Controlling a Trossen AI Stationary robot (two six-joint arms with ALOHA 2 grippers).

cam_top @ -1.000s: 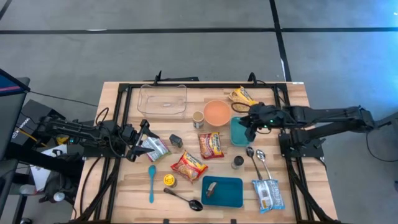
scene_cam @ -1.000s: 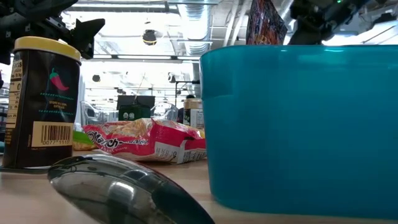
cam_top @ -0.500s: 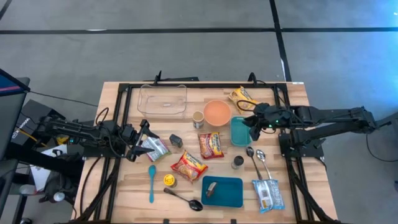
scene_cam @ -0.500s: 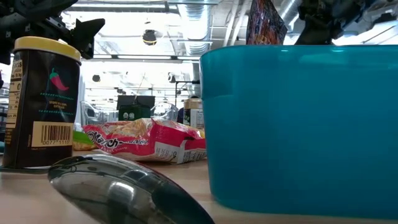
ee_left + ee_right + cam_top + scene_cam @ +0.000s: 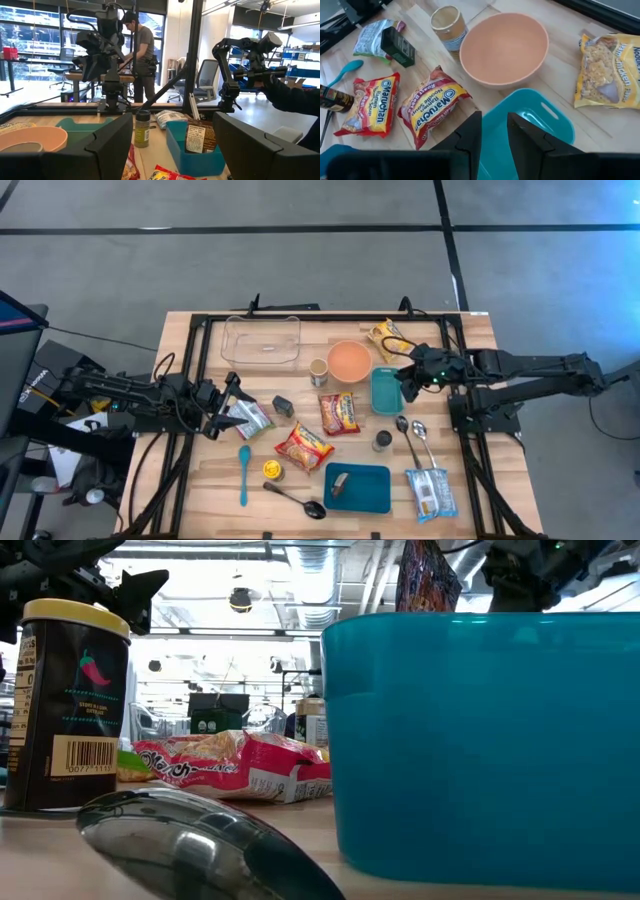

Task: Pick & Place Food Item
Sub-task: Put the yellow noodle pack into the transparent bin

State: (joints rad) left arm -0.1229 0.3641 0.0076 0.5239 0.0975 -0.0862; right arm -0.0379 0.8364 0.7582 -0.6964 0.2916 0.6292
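Observation:
Two red ramen packets (image 5: 432,105) (image 5: 367,107) lie flat on the wood table beside an orange bowl (image 5: 504,49). A yellow noodle packet (image 5: 607,72) lies near the far right corner. My right gripper (image 5: 495,117) hovers over a small teal tray (image 5: 387,392). Its fingers stand a narrow gap apart with nothing between them. My left gripper (image 5: 232,392) waits at the table's left, open and level, high above a green-and-silver packet (image 5: 250,418). In the left wrist view its fingers (image 5: 107,145) stand wide apart around nothing.
A clear container (image 5: 262,340) sits at the far left and a paper cup (image 5: 319,371) beside the bowl. A dark box (image 5: 283,407), a spice jar (image 5: 382,441) and two spoons (image 5: 415,438) lie mid-table. A larger teal tray (image 5: 358,487), a silver packet (image 5: 431,492) and a blue spoon (image 5: 243,473) are nearer.
My right gripper has rolled a little about its wrist while staying above the small teal tray. Nothing on the table has moved.

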